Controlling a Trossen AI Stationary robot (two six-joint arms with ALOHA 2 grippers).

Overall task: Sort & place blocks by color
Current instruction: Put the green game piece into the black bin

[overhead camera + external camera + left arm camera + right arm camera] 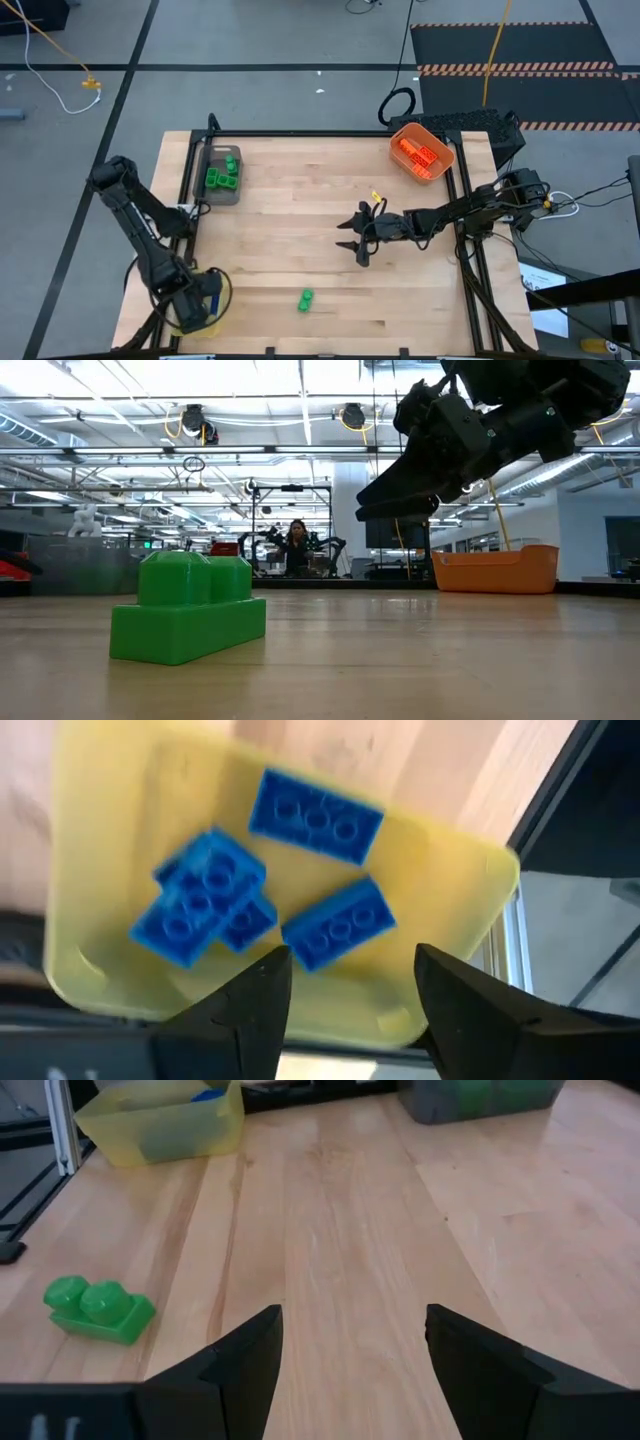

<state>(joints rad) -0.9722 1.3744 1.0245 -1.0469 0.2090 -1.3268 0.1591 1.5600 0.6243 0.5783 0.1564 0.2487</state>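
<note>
One green block (305, 298) lies alone on the table near its near edge; it also shows in the low view as the green block (185, 610) and in the right wrist view as the green block (98, 1310). My right gripper (350, 236) hangs open above mid-table, beyond and a little to the right of that block, and touches nothing. The right gripper (352, 1330) has only bare wood between its fingers. My left gripper (350, 982) is open above the yellow bin (440, 870), which holds several blue blocks (205, 895).
A grey bin (222, 175) with green blocks stands at the far left, and an orange bin (422, 152) with orange blocks at the far right. The yellow bin (200, 325) sits at the near left corner under my left arm. A person (297, 545) shows far behind the table.
</note>
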